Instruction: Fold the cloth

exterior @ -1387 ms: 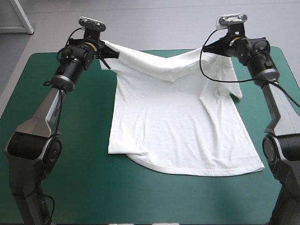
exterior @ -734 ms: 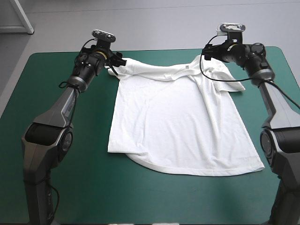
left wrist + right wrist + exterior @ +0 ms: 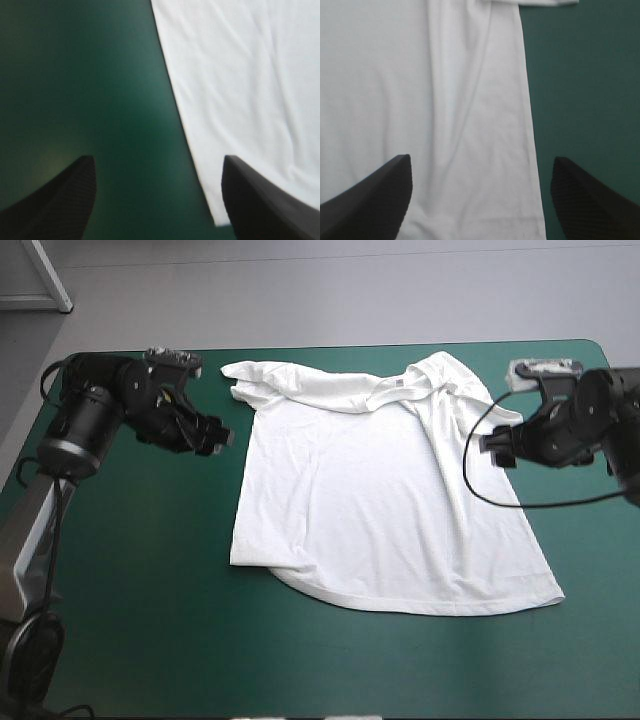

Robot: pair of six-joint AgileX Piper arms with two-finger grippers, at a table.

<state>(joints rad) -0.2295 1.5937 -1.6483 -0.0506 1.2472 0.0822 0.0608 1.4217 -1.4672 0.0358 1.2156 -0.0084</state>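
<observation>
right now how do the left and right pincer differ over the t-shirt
The left pincer hangs over bare teal-green cover beside the T-shirt; the right pincer hangs over the T-shirt's side. The left pincer's wrist view shows mostly cover, the right pincer's mostly white cloth. Both are open and empty.

T-shirt (image 3: 380, 510) on table (image 3: 150, 640); left end effector (image 3: 217, 437) beside its left edge, right end effector (image 3: 498, 449) over right edge

T-shirt (image 3: 380, 500) cut off in both wrist views, sleeves perhaps folded under
</observation>
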